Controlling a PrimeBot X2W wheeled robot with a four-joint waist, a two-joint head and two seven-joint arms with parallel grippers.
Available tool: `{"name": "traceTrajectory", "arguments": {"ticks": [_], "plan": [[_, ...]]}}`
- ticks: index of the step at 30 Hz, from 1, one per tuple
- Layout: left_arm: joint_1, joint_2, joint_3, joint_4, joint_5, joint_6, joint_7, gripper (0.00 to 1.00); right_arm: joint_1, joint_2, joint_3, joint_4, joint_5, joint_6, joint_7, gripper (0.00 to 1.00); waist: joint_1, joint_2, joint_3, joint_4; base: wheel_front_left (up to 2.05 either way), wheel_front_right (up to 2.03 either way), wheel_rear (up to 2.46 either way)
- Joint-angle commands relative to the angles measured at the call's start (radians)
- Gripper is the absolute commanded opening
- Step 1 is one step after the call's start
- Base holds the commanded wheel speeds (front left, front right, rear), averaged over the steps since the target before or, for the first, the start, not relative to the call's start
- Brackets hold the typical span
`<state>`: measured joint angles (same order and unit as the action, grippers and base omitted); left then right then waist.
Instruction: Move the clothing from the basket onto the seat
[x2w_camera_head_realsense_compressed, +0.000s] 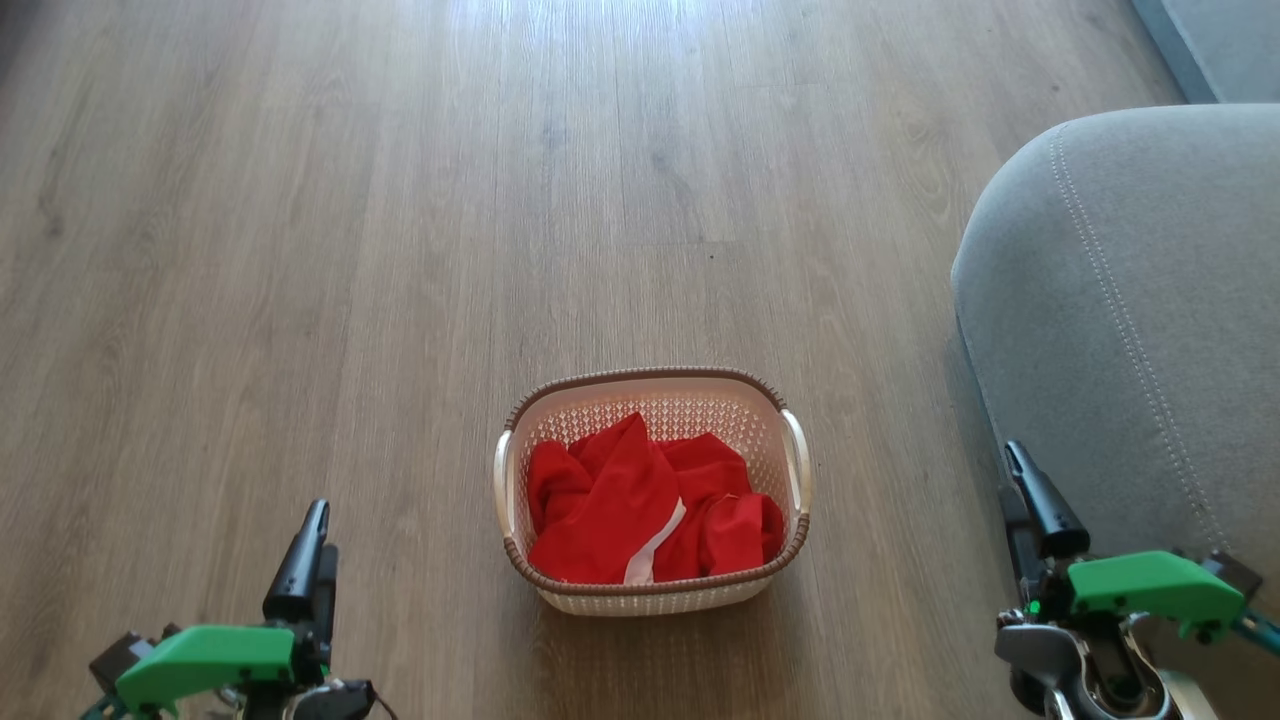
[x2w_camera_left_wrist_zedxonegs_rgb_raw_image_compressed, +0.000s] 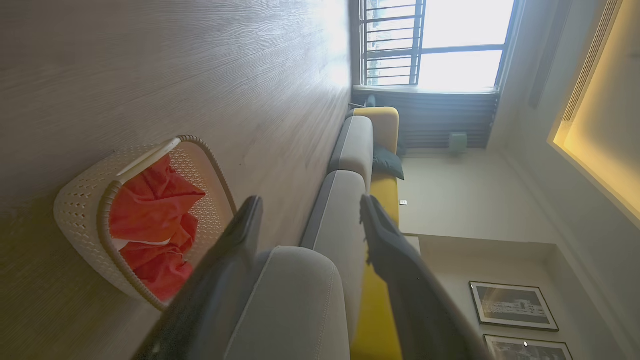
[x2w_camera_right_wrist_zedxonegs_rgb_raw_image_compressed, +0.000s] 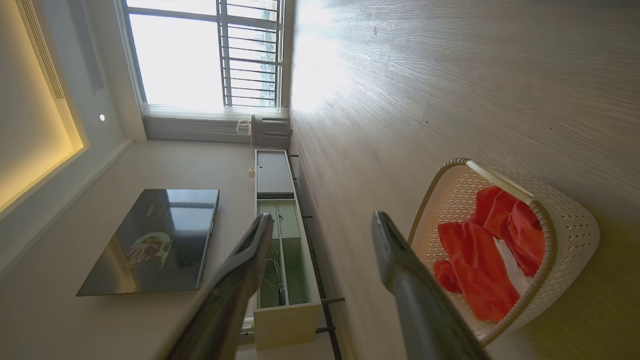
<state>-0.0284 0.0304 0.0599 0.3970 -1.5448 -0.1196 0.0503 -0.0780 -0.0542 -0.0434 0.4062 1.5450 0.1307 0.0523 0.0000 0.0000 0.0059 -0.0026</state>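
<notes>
1. The left jaws are two long matte black plastic fingers (x2w_camera_left_wrist_zedxonegs_rgb_raw_image_compressed: 220, 280), tapering to rounded tips.
2. Behind them sits a bright green wedge-shaped plastic cover (x2w_camera_head_realsense_compressed: 205, 660), with a thin dark cable (x2w_camera_head_realsense_compressed: 383, 705) just beside it.
3. The right jaws have matching black fingers (x2w_camera_right_wrist_zedxonegs_rgb_raw_image_compressed: 415, 300) and a like green cover (x2w_camera_head_realsense_compressed: 1155, 585). A small green light (x2w_camera_head_realsense_compressed: 1033, 607) glows beside that cover, and bare silver metal brackets (x2w_camera_head_realsense_compressed: 1050, 655) sit below it.

Sunlit wood floor (x2w_camera_head_realsense_compressed: 400, 250), barred window (x2w_camera_right_wrist_zedxonegs_rgb_raw_image_compressed: 200, 55)
</notes>
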Motion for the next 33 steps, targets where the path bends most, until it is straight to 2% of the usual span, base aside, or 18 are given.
{"name": "traceTrajectory", "arguments": {"ticks": [1,14,33], "plan": [[-0.061,0.018,0.004,-0.023,0.029,-0.002,-0.013,1.0,-0.067,-0.026,0.019,-0.023,-0.027,0.0,-0.012,1.0,0.0,0.0,0.0,0.0,0.0,0.0,0.0],[-0.093,0.015,0.021,-0.022,0.193,-0.003,-0.048,1.0,-0.116,-0.04,0.044,-0.005,-0.174,0.0,-0.048,1.0,0.0,0.0,0.003,-0.004,0.0,0.0,0.0],[-0.141,0.02,0.033,-0.021,0.545,-0.005,-0.106,1.0,-0.184,-0.061,0.087,0.028,-0.484,0.0,-0.107,1.0,0.0,0.0,0.006,-0.01,0.0,0.0,0.0]]}}
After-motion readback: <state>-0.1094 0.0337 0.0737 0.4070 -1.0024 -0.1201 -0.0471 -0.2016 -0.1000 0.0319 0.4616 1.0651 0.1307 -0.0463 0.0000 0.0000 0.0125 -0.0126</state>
